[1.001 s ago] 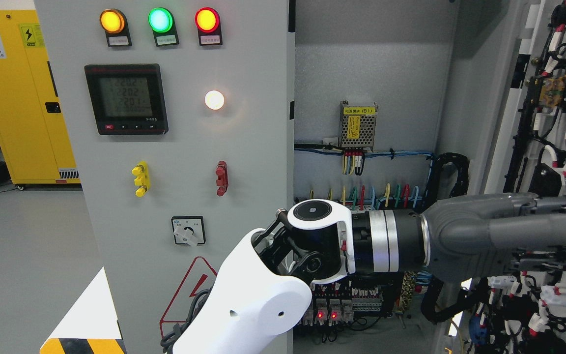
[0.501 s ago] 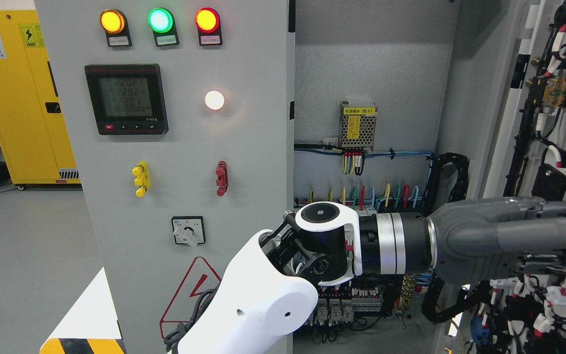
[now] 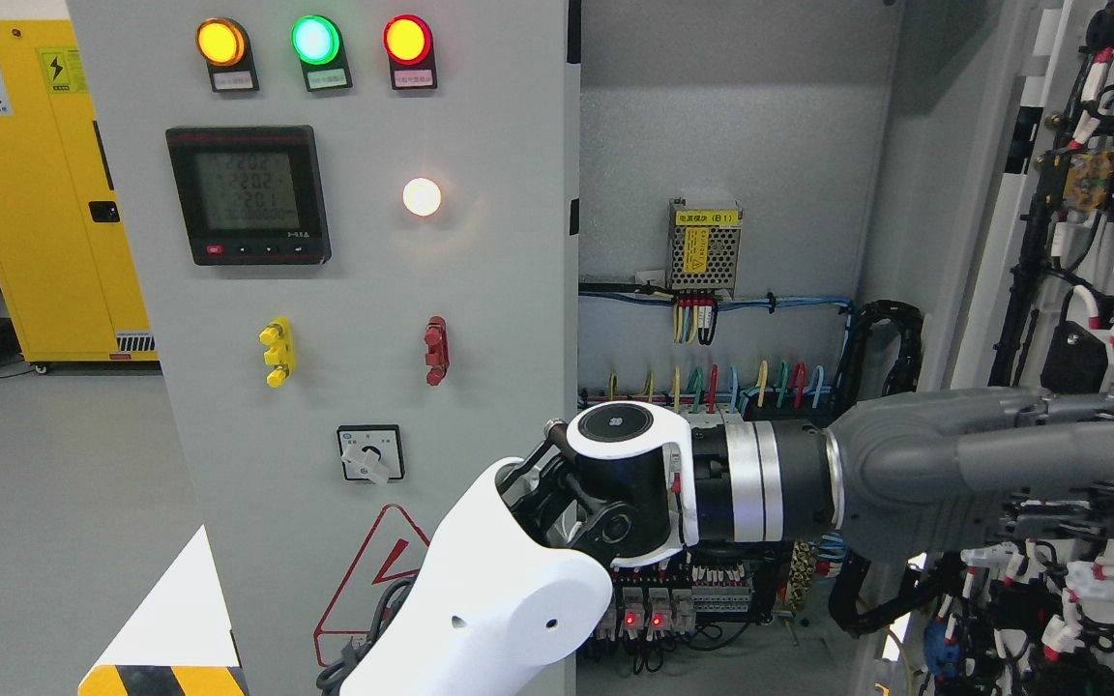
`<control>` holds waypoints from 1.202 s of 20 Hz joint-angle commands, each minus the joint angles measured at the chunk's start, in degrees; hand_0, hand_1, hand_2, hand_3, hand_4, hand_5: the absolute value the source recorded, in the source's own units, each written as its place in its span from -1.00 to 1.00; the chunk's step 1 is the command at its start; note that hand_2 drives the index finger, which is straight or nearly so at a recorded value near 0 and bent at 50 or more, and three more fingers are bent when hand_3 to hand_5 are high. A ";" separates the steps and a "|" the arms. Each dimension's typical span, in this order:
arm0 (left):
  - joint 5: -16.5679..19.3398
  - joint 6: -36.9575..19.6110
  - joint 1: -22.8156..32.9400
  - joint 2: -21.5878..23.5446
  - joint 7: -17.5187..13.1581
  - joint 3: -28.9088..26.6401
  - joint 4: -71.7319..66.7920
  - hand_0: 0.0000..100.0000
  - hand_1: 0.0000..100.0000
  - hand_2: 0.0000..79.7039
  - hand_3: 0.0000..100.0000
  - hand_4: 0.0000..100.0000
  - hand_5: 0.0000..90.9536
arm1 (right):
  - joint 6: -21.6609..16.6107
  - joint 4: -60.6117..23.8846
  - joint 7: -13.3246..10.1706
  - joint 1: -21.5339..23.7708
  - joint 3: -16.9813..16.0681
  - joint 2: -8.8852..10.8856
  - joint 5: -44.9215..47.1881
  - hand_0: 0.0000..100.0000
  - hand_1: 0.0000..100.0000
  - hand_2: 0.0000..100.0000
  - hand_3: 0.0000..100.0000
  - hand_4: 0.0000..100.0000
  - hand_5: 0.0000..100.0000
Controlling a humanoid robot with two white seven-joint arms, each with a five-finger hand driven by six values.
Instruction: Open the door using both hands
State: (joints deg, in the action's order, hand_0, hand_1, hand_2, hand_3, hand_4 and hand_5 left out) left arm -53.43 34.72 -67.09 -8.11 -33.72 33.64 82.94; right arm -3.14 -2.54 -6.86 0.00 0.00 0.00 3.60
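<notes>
— What's off to the left?
— A yellow cabinet with warning stickers, standing on a smooth grey floor.
— Anything lower down?
— A white wedge with black-and-yellow stripes at the bottom edge.

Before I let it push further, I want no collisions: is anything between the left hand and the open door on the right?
Nothing visible. The left hand reaches across the open cabinet with fingers extended against the wired inner face of the door, no object between them.
</notes>
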 commanded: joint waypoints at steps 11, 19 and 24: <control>14.67 -0.10 29.44 13.72 0.06 -8.33 19.18 -0.76 0.11 -1.00 -1.00 -1.00 -1.00 | -0.02 -0.27 0.01 2.46 0.09 -0.79 0.00 -1.00 0.00 -0.92 -1.00 -1.00 -1.00; 19.33 -0.45 52.03 18.91 0.06 -13.51 20.95 -0.76 0.11 -1.00 -1.00 -1.00 -1.00 | -0.02 -0.19 0.01 2.37 -0.09 -0.44 0.00 -1.00 0.00 -0.92 -1.00 -1.00 -1.00; 19.50 -1.41 66.09 22.17 0.06 -16.40 19.46 -0.76 0.11 -1.00 -1.00 -1.00 -1.00 | -0.02 -0.27 0.01 2.37 0.00 -0.26 0.00 -1.00 0.00 -0.92 -1.00 -1.00 -1.00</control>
State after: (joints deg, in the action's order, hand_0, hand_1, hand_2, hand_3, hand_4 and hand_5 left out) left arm -35.34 33.93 -16.59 7.23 -33.62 23.49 100.05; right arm -3.16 -2.75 -6.86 2.34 0.00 0.00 3.60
